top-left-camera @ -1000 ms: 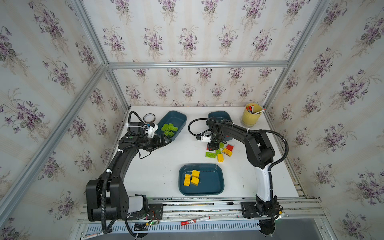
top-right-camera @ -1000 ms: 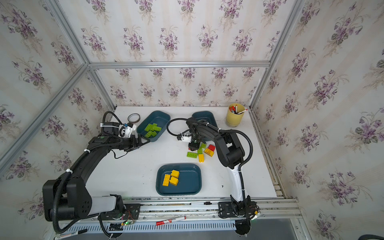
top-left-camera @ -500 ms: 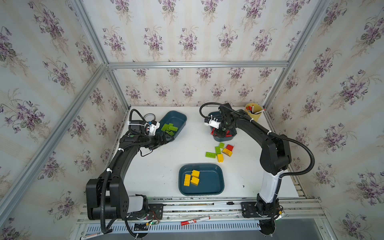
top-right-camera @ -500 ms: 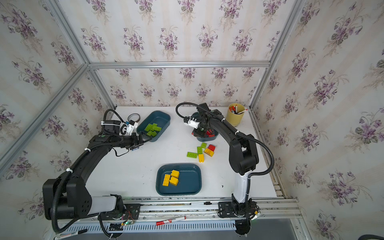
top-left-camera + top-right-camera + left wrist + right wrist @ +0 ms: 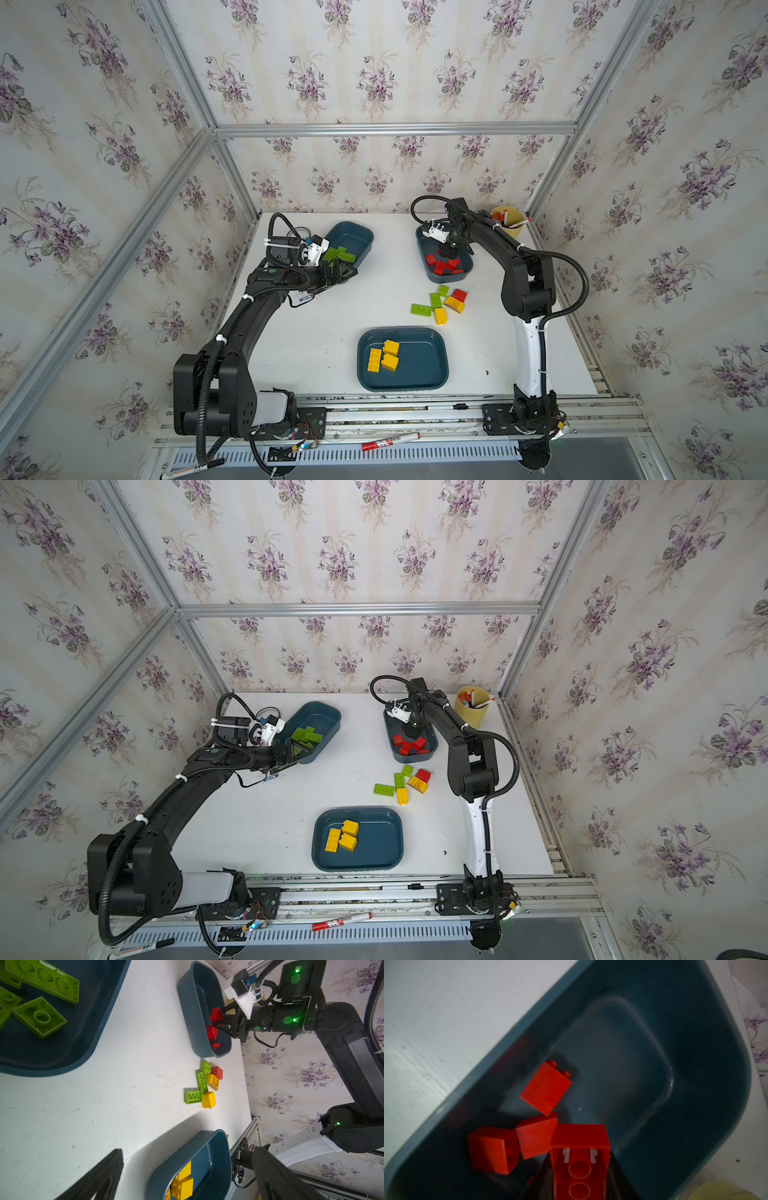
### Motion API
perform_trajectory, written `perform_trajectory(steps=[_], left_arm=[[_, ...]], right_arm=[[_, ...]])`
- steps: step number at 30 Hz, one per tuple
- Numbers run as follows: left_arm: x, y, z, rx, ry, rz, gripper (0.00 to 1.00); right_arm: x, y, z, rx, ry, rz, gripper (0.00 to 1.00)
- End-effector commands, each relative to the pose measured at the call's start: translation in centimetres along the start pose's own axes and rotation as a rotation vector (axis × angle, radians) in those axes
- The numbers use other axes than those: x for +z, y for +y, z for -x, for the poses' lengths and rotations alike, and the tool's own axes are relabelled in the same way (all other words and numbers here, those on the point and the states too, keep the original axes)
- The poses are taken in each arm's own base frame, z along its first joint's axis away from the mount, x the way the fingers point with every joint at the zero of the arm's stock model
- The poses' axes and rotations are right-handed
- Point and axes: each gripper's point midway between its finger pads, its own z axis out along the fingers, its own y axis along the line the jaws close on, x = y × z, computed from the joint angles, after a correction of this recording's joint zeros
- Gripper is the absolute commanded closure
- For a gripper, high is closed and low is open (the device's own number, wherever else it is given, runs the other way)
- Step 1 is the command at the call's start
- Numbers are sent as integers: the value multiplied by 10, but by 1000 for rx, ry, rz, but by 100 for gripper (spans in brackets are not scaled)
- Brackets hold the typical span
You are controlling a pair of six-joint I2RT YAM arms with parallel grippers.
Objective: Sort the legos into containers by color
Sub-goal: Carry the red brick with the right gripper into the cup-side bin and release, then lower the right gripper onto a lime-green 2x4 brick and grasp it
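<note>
Three teal containers stand on the white table. The back left one (image 5: 358,237) holds lime green legos (image 5: 341,254), the back right one (image 5: 468,266) red legos (image 5: 441,266), the front one (image 5: 424,365) three yellow legos (image 5: 384,355). Loose green, yellow and red legos (image 5: 440,303) lie between them. My right gripper (image 5: 579,1178) hangs over the back right container, shut on an oblong red brick (image 5: 579,1138); the left wrist view shows the same red brick (image 5: 216,1014) between its fingers. My left gripper (image 5: 347,272) stands open and empty at the near edge of the green-filled container.
A pale yellow cup with pens (image 5: 509,220) stands in the back right corner, close behind my right arm. A red marker (image 5: 390,441) lies on the front rail. Papered walls with aluminium posts close in the table on three sides.
My right gripper has travelled from the loose pile back to over the back right container, carrying the red brick. The left arm has barely moved.
</note>
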Motion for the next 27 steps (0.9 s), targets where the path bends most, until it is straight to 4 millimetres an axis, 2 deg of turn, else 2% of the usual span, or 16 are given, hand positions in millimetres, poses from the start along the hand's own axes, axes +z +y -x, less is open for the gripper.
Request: perform_trajectory(steps=[1,3,5,8,11,17,22,27], left_arm=[[0,-8,7,13,-14,-31,1],[0,-9,8,15,-16,-34,1],[0,-10,10,18,-19,-36,1],[0,-10,11,19,-20,-33,1],[2,-8,11,18,-17,-31,1],[4,-5,11,19,-10,-27,1],[7,-3,10,17,-3,-26,1],[6,-2,9,16,-3,-26,1]], right_arm=[[5,-12,-3,-26,39,-40,54],[2,-9,0,-20,26,-21,42],[-8,-1,7,-7,-19,14,36],[-26,24,18,-3,-120,119,25],[-48,54,21,5,-185,209,23],[-80,123,12,-53,-237,319,21],[-86,172,-1,-124,-227,383,19],[-66,206,-18,-233,-133,388,19]])
